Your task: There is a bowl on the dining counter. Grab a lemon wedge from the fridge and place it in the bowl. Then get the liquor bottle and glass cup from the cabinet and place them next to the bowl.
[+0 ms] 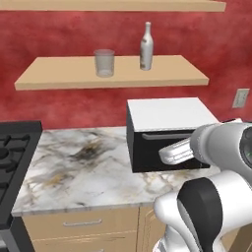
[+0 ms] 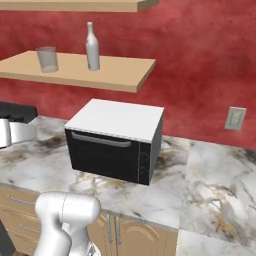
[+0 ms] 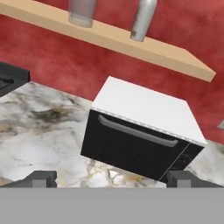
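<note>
On the light-wood cabinet shelf (image 1: pixel 59 78) against the red wall, the clear glass cup (image 1: pixel 104 62) stands left of the pale liquor bottle (image 1: pixel 146 47). Both also show in the right base view: the cup (image 2: pixel 47 59), the bottle (image 2: pixel 91 46) and the shelf (image 2: pixel 115 72). At the top of the hand view are the bases of the cup (image 3: pixel 82 12) and the bottle (image 3: pixel 143 19). My gripper (image 3: pixel 111 178) is open and empty, its fingertips (image 3: pixel 41 178) wide apart, well back from the microwave and at about the shelf's height. The bowl, dining counter, lemon wedge and fridge are out of view.
A black microwave with a white top (image 1: pixel 167 133) sits on the marble wall counter (image 1: pixel 83 167) under the shelf. A black stove (image 1: pixel 12 152) lies to the left. A second shelf (image 1: pixel 113 5) hangs above. A wall outlet (image 2: pixel 235 118) is at the right.
</note>
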Robot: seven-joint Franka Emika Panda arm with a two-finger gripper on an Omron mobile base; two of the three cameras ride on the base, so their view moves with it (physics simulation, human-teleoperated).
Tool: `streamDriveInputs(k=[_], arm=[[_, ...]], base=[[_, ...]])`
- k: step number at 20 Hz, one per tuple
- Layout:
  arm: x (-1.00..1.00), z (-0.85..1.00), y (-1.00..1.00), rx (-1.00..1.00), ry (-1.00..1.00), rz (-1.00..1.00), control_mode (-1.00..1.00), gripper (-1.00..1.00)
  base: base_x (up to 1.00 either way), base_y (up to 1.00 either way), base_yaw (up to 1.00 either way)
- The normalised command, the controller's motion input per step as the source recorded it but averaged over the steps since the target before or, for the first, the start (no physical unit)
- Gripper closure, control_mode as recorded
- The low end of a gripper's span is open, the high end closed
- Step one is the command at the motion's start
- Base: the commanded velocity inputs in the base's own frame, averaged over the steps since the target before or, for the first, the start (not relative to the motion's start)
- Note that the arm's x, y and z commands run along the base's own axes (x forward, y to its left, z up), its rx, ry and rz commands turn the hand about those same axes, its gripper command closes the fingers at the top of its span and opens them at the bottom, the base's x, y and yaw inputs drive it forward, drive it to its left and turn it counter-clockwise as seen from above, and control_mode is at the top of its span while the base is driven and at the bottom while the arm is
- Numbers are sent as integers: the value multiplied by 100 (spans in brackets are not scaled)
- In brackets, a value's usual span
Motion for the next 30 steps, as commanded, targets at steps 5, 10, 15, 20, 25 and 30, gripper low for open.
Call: streamDriveInputs(k=[5, 10, 15, 20, 25, 30], arm=[[18, 5, -44, 1, -36, 31, -100, -100], [13, 22, -44, 2, -38, 39, -100, -100], [28, 27, 1, 0, -34, 13, -100, -100], [32, 38, 4, 1, -15, -5, -100, -100], [27, 52, 4, 15, -1, -15, -100, -100], [11, 38, 5, 24, 5, -12, -100, -100]], base=[[0, 0, 0], [0, 0, 0], [0, 0, 0], [0, 0, 0], [0, 0, 0], [0, 0, 0]])
